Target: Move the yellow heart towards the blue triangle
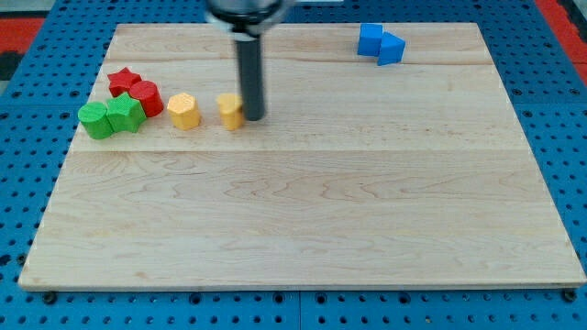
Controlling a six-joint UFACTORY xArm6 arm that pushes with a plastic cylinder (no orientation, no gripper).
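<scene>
Touching yellow block (229, 110), my tip (253, 119) meets wooden board (303, 211).

**Bystanders on your worktop**

You had a pale wooden worktop (303, 229) lying on a blue pegboard (27, 137). Near its left edge you could see a tight cluster: a red star (122, 80) touching a red block (147, 97) of rounded shape, and below them a green star-like block (124, 113) pressed against a green rounded block (94, 120) on its left. Just to the right of that group, apart from it, stood a yellow hexagonal block (183, 111). Near the top right you had a blue cube-like block (370, 38).
</scene>
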